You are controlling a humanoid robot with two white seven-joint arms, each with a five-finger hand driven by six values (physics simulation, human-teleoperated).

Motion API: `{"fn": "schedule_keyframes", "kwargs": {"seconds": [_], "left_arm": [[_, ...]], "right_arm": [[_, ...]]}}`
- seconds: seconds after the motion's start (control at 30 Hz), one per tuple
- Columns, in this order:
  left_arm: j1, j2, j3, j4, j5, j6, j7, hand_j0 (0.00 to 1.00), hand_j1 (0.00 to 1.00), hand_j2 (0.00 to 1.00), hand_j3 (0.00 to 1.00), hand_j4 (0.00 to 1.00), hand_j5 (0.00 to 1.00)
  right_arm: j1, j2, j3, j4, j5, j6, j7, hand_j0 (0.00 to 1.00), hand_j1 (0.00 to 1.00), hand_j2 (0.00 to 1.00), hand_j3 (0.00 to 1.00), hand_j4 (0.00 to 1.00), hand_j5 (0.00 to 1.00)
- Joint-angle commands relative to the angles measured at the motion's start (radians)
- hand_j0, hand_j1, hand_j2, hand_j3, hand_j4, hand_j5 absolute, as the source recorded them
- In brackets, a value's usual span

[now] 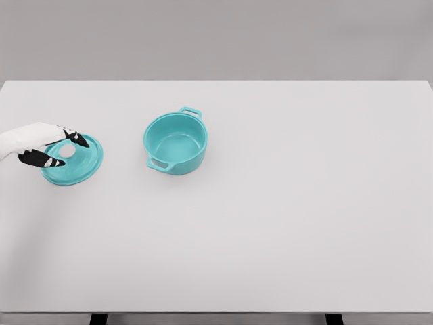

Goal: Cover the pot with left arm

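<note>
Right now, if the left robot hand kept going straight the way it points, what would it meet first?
The left robot hand points right, at the lid's white knob. Farther along, probably the open pot; height is unclear.

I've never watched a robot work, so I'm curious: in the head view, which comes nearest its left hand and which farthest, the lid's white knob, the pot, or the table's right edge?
1. The white knob, between the left hand's fingers, on the teal lid.
2. The pot, open, to the hand's right.
3. The table's right edge, far across.
</note>
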Motion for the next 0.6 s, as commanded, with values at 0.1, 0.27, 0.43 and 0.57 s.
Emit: {"fn": "schedule_keyframes", "kwargs": {"seconds": [0.1, 0.27, 0.43, 0.57], "left_arm": [[-0.008, -0.018, 0.001, 0.005, -0.013, 0.003, 0.000, 0.71, 0.71, 0.71, 0.71, 0.71, 0.71], [-0.008, -0.019, 0.000, 0.006, -0.013, 0.003, 0.000, 0.69, 0.69, 0.69, 0.69, 0.69, 0.69], [-0.008, -0.019, 0.000, 0.012, -0.013, 0.003, 0.000, 0.67, 0.67, 0.67, 0.67, 0.67, 0.67], [-0.008, -0.019, -0.002, 0.014, -0.015, 0.003, 0.000, 0.67, 0.67, 0.67, 0.67, 0.67, 0.67]], "right_arm": [[0.000, 0.000, 0.000, 0.000, 0.000, 0.000, 0.000, 1.00, 1.00, 1.00, 1.00, 1.00, 1.00], [0.000, 0.000, 0.000, 0.000, 0.000, 0.000, 0.000, 1.00, 1.00, 1.00, 1.00, 1.00, 1.00], [0.000, 0.000, 0.000, 0.000, 0.000, 0.000, 0.000, 1.00, 1.00, 1.00, 1.00, 1.00, 1.00], [0.000, 0.000, 0.000, 0.000, 0.000, 0.000, 0.000, 1.00, 1.00, 1.00, 1.00, 1.00, 1.00]]}}
